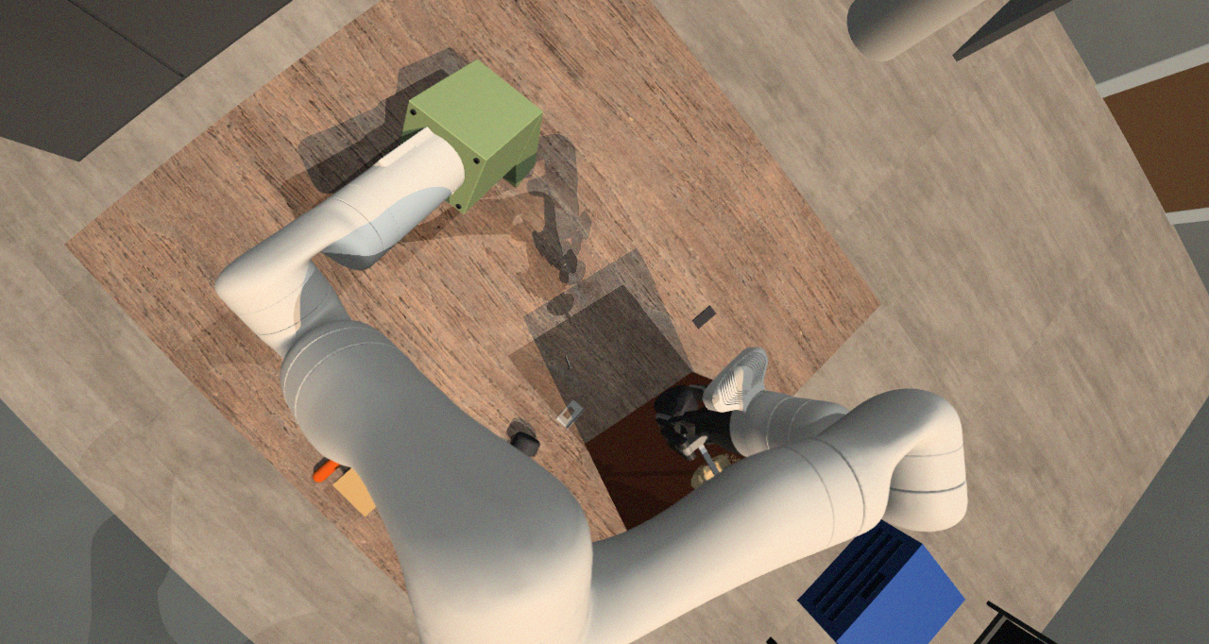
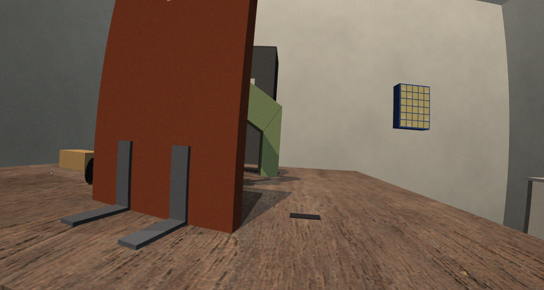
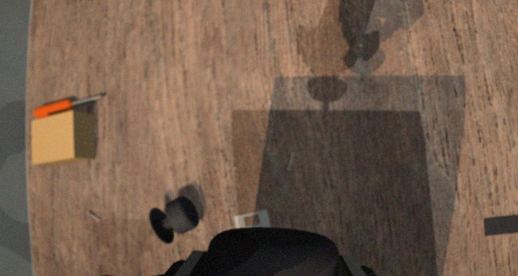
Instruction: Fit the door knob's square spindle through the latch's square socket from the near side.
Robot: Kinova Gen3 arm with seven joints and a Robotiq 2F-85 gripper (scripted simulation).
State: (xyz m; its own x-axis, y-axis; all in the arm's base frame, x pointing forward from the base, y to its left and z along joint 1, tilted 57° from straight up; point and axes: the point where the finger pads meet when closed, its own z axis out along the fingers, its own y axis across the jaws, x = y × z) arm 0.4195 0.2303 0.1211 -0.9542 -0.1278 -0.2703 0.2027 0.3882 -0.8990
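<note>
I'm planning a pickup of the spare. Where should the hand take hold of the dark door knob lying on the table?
Probably by the rounded bulb of the dark door knob, coming from straight above. The knob lies on its side on the table, so its flanks are open to fingers closing across it. Its wider round plate at one end would stop it sliding.
</note>
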